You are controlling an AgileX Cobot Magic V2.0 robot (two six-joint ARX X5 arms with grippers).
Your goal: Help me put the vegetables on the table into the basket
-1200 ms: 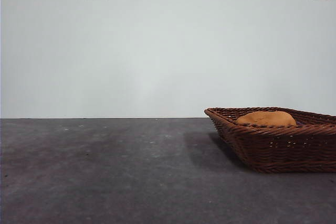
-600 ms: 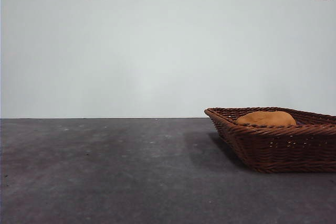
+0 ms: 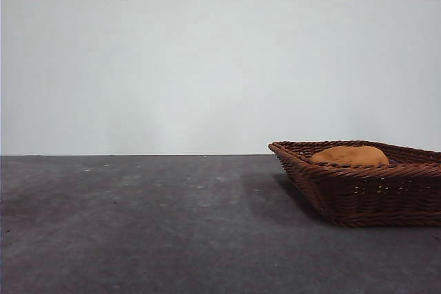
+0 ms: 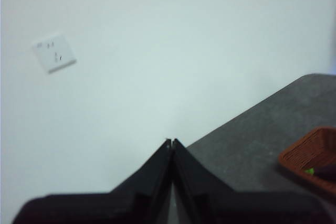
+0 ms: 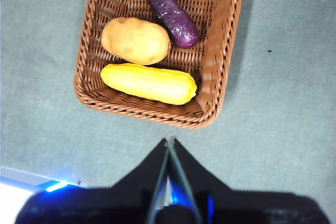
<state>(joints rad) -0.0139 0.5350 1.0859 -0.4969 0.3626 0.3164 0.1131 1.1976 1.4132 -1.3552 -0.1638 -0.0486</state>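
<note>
the basket (image 5: 157, 51) holds all three vegetables. the corn cob (image 5: 149, 83) lies along one short end wall, close to it and running from one corner nearly to the other. the tuber (image 5: 135, 40) lies right beside the corn, against one long side wall, and the eggplant (image 5: 167, 8) slants from the opposite long wall toward the far end of the basket (its far tip runs out of the right wrist picture). tuber and eggplant lie very close; whether they touch i cannot tell.

in the front view the basket (image 3: 365, 184) stands on the table (image 3: 151, 225) toward its right edge, and only the rounded top of the tuber (image 3: 349, 155) shows over the braided rim.

the right gripper (image 5: 170, 141) hangs above the bare table just outside the basket's short end nearest the corn, its jaws pressed together on nothing.

the left gripper (image 4: 171, 142) is up off the table, well apart from the basket, jaws closed and empty, facing a white wall (image 4: 157, 51) with a socket (image 4: 53, 53) on it. a corner of the basket (image 4: 310, 156) shows in its view.
</note>
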